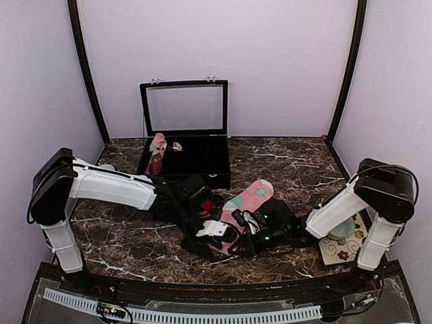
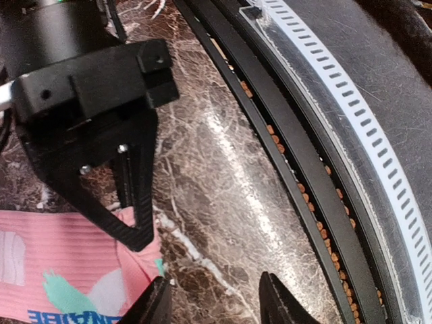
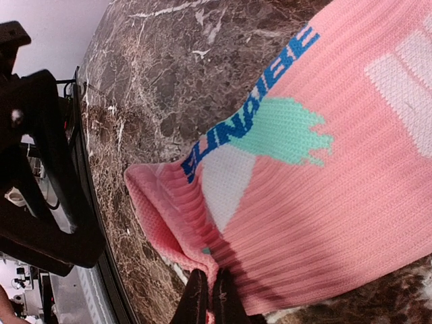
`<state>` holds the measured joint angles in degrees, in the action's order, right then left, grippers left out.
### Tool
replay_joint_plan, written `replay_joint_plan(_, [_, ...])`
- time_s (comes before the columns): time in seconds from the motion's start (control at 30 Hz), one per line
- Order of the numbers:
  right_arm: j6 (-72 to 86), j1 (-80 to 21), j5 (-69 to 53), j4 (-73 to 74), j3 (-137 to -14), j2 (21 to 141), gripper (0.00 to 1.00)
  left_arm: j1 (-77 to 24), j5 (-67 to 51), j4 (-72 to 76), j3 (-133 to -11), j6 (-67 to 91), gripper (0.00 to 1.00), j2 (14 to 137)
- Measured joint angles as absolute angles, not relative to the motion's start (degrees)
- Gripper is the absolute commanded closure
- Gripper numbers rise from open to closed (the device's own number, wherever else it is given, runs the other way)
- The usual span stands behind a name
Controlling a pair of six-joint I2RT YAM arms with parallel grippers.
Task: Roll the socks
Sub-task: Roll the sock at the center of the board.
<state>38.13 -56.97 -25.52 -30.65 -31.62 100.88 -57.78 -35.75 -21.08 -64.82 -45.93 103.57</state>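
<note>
The table [image 1: 283, 162] has a dark brown marble-patterned top with white veins and a curved black rail along its near edge. At the back centre a black case [image 1: 185, 179] sits on it, its glass lid [image 1: 183, 108] standing upright. A roll [image 1: 156, 154] stands at the case's left edge; whether it rests in the case or on the table cannot be told. In the middle a pink sock [image 1: 251, 197] lies flat, running from near the case's right corner toward the near edge. The left arm's black gripper is just left of it. A flowered mat [image 1: 335, 248] lies near the right edge.
</note>
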Motion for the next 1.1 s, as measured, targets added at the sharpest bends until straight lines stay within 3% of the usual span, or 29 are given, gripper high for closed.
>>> replay_joint_plan(1.1, [39.7, -56.2, -28.6, -30.7, -32.4, 102.1, 0.99, -54.6, -30.8, -19.9, -66.6, -49.8, 0.57, 110.7])
